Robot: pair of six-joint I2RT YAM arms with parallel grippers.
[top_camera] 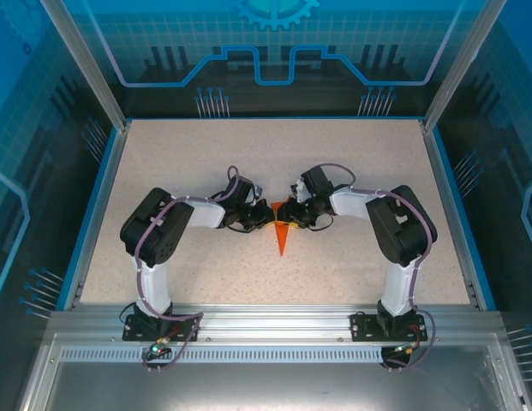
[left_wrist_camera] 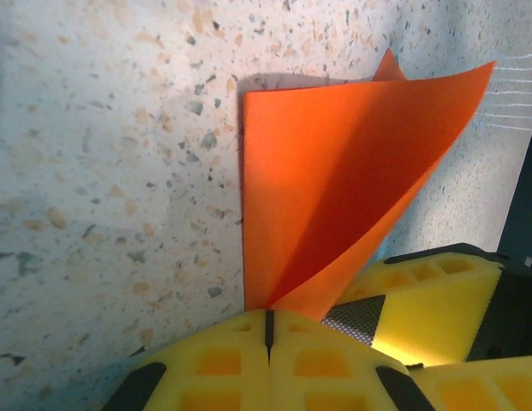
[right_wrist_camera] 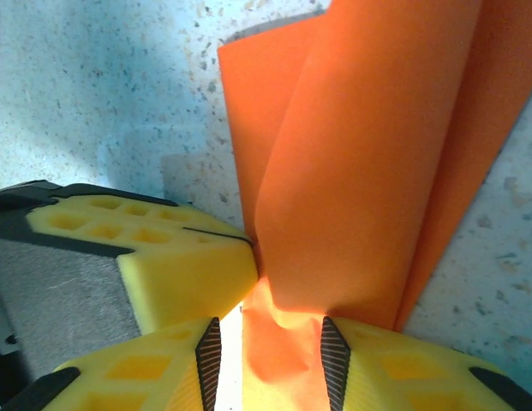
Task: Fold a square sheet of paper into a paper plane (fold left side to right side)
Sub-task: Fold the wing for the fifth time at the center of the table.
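Speckled beige tabletop (top_camera: 206, 163), flat, flecked with grey and brown chips; blue rim (top_camera: 92, 205) running along left, far and right sides; ribbed aluminium rail (top_camera: 274, 324) across near edge; grey metal shelf (top_camera: 266, 385) below rail; slanted metal posts (top_camera: 81, 60) at far corners; translucent blue wall panels (top_camera: 274, 51) with printed circuit pattern behind table.

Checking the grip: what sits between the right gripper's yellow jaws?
In the right wrist view, a crumpled edge of the folded bright orange paper sits between the right gripper's jaws, with nothing else there.
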